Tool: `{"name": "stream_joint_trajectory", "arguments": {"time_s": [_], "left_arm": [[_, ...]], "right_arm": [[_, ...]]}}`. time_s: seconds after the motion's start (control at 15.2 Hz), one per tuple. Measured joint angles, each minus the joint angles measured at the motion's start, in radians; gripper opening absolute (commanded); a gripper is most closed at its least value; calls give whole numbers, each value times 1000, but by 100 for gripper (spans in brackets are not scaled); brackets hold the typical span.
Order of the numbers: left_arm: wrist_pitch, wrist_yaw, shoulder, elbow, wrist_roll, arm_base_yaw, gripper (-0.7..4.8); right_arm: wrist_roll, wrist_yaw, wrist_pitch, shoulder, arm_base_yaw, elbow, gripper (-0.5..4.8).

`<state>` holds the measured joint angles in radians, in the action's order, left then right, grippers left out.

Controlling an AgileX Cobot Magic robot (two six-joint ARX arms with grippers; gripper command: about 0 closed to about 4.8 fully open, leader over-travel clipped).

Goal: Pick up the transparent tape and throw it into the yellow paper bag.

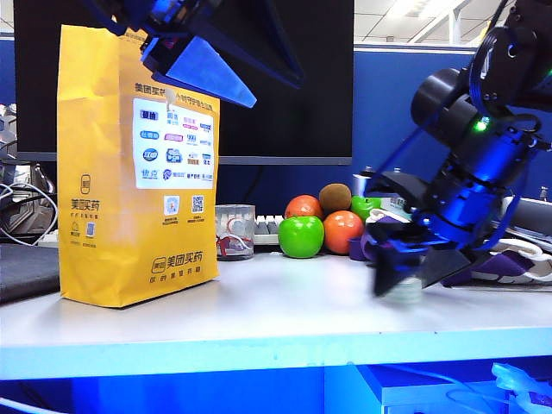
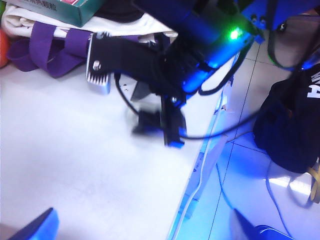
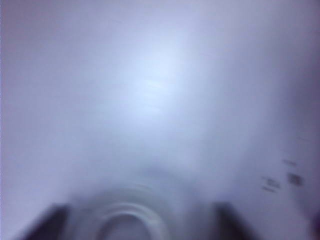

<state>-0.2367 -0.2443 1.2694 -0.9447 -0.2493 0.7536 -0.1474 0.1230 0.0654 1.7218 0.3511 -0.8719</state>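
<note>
The yellow paper bag (image 1: 129,172) stands upright on the left of the white table (image 1: 259,310). My left gripper (image 1: 274,93) hangs open high up, just right of the bag's top; in its wrist view its blue fingertips (image 2: 37,227) stand far apart. The transparent tape (image 1: 403,291) lies flat on the table at the right. My right gripper (image 1: 404,278) is down over it, one dark finger on each side. In the right wrist view the tape's ring (image 3: 131,210) sits between the fingers (image 3: 50,222). Blur hides whether they press on it.
A glass cup (image 1: 235,231), two green apples (image 1: 300,236), two oranges (image 1: 342,231) and a brown fruit (image 1: 335,198) stand mid-table behind the tape. Purple straps and clutter (image 1: 517,259) lie behind the right arm. The table's front edge (image 1: 259,354) is close by. A black bag (image 2: 290,125) sits on the floor.
</note>
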Motion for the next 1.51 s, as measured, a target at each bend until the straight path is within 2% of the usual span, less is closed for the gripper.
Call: {"name": "stream_joint_trajectory", "arguments": {"time_s": [0.2, 0.33, 0.39, 0.66, 0.72, 0.85, 0.92, 0.98, 1.11, 1.18, 1.31, 1.44, 1.51], "left_arm": [[0, 1, 0, 0, 0, 0, 479], [5, 1, 0, -1, -2, 0, 479], [-14, 13, 2, -33, -2, 0, 479], [-108, 130, -5, -235, -11, 0, 479], [-153, 174, -6, -283, -28, 0, 479], [-248, 333, -18, -395, -83, 0, 479], [-281, 424, -27, -438, -103, 0, 479], [-324, 579, -39, -489, -129, -6, 479], [-357, 734, -51, -510, -155, -41, 479], [-368, 766, -58, -511, -163, -62, 479], [-461, 759, -71, -529, -169, -151, 479], [-584, 665, -71, -562, -166, -240, 479], [-669, 548, -72, -602, -163, -312, 479]], "right_arm": [[2, 0, 3, -2, -3, -2, 173], [1, 13, 78, 11, -3, -63, 169], [-4, 47, 198, 31, -5, -157, 170], [-42, 87, 364, 21, -3, -523, 171], [-45, 113, 409, 21, -4, -595, 171], [-45, 224, 488, 20, -2, -720, 180], [-43, 282, 519, 17, 2, -768, 181], [-42, 364, 553, 4, 16, -813, 181], [-41, 460, 573, -8, 45, -854, 181], [-41, 476, 575, -14, 63, -869, 180], [-41, 522, 581, -27, 101, -920, 181], [-39, 555, 584, -26, 124, -972, 181], [-33, 560, 570, -27, 145, -1014, 181]]}}
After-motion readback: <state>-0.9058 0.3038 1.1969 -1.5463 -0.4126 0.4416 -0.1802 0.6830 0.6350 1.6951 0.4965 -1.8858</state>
